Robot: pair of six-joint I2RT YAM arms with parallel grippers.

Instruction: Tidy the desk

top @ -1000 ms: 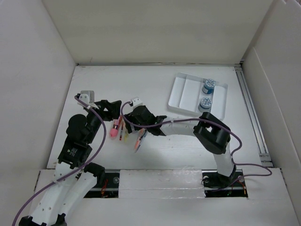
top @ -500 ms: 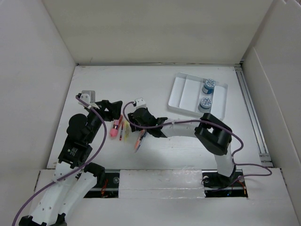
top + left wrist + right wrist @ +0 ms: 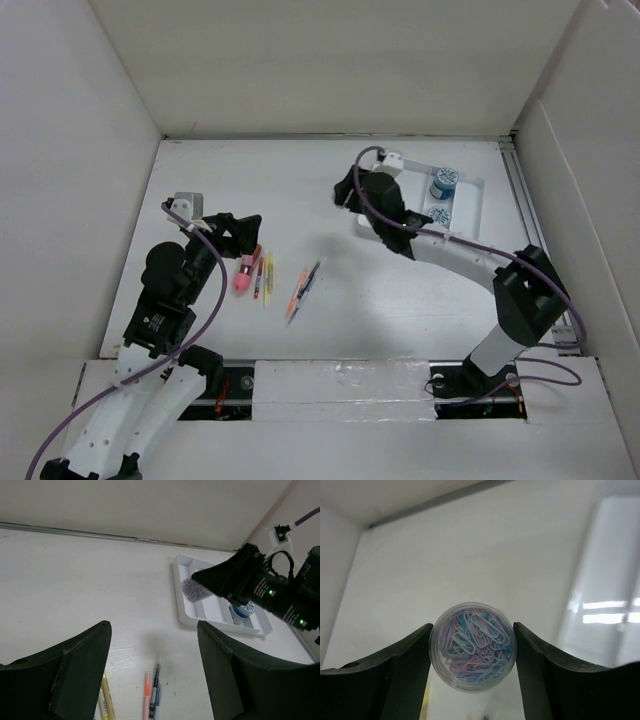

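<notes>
Desk (image 3: pixel 250 185) beneath right gripper (image 3: pixel 473 630), paper-clip tub (image 3: pixel 472 655) in its grasp

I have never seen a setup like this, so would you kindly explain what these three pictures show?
This is a robot with a left arm and a right arm, bolted at the near edge of a white desk. One picture looks down from above. The other two come from cameras on the wrists, so each shows its own dark fingers. On the desk lie several pens, a pink object and a white tray with two blue-lidded jars. The left gripper is open and empty. The right gripper holds a clear tub of coloured paper clips by the tray.
</notes>
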